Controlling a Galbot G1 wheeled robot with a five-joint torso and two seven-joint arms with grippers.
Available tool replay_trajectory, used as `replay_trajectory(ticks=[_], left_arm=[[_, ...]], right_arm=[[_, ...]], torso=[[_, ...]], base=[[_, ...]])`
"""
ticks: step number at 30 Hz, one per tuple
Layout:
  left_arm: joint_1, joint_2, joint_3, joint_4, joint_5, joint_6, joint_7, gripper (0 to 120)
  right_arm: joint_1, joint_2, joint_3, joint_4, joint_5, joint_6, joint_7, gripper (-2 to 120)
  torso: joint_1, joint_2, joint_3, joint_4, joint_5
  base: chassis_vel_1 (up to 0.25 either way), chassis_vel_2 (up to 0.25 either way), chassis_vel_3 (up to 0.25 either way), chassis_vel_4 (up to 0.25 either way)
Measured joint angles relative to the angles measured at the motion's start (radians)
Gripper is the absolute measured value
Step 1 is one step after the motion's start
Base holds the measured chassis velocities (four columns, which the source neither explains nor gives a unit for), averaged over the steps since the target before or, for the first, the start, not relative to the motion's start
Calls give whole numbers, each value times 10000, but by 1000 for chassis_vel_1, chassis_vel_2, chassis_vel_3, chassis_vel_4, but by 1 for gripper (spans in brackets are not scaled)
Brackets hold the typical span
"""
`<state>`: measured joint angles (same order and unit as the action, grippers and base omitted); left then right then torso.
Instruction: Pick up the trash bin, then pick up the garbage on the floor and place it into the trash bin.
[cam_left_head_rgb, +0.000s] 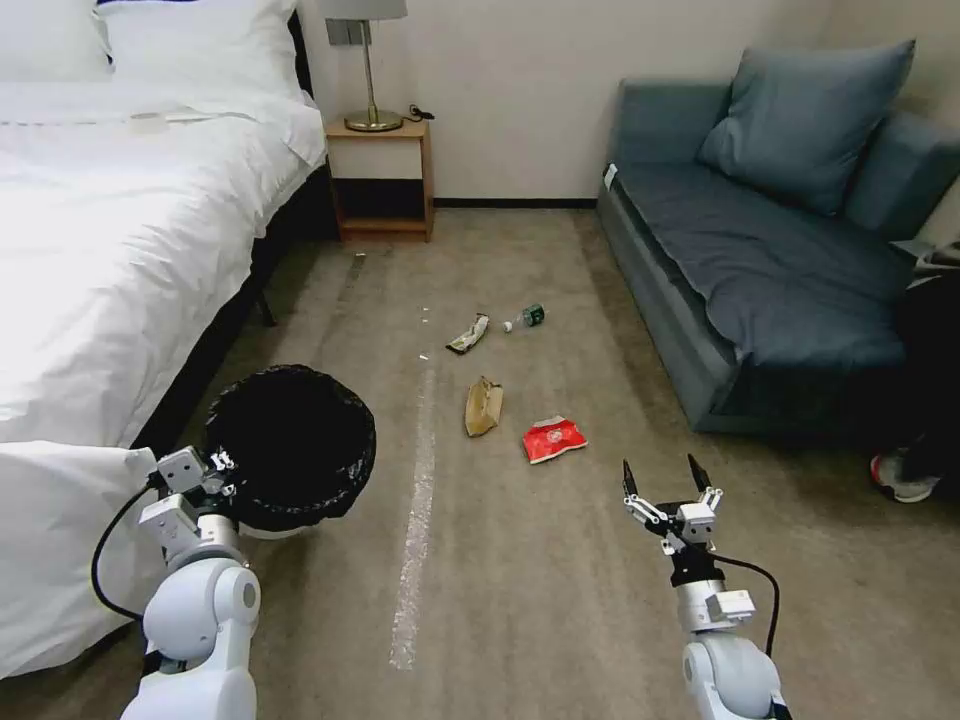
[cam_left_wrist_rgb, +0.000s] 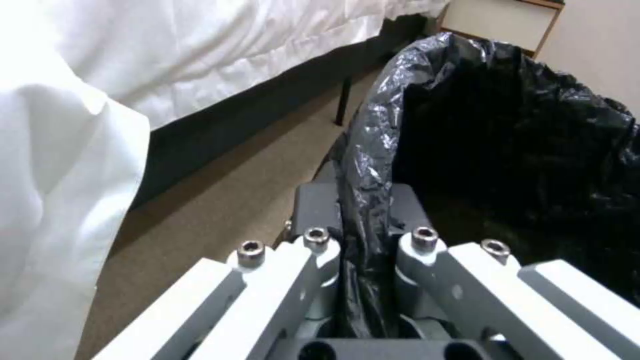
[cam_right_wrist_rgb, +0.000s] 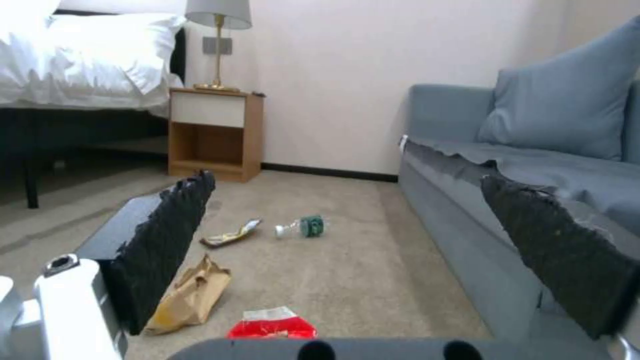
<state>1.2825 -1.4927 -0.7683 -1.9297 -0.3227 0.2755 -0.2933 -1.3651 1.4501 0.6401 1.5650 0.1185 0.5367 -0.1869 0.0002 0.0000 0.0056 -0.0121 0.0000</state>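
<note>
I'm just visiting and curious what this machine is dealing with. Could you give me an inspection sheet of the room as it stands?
Surface: beige carpet floor.
Job's things: trash bin with black liner beside the bed; red snack packet, brown paper bag, yellow-black wrapper and small bottle lie on the carpet.
Clutter: silvery tape strip.
Claws: left claw shut on the bin's rim; right claw open, holding nothing, above the carpet near the red packet.
Cables: black cable at each wrist.
Surroundings: sofa, nightstand, lamp.
</note>
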Motion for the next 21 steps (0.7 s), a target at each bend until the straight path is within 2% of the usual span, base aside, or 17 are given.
replay_trajectory(ticks=[10, 21], left_arm=[[-50, -1, 0, 60, 0, -12, -9, 5], [-90, -7, 25, 127, 44, -29, -17, 5]], right_arm=[[32, 21, 46, -133, 5, 54, -97, 100], [52, 11, 116, -225, 70, 139, -162, 100]], torso=[[0, 0, 0, 0, 0], [0, 0, 1, 0, 0]], base=[[0, 0, 0, 0], [-69, 76, 71, -71]])
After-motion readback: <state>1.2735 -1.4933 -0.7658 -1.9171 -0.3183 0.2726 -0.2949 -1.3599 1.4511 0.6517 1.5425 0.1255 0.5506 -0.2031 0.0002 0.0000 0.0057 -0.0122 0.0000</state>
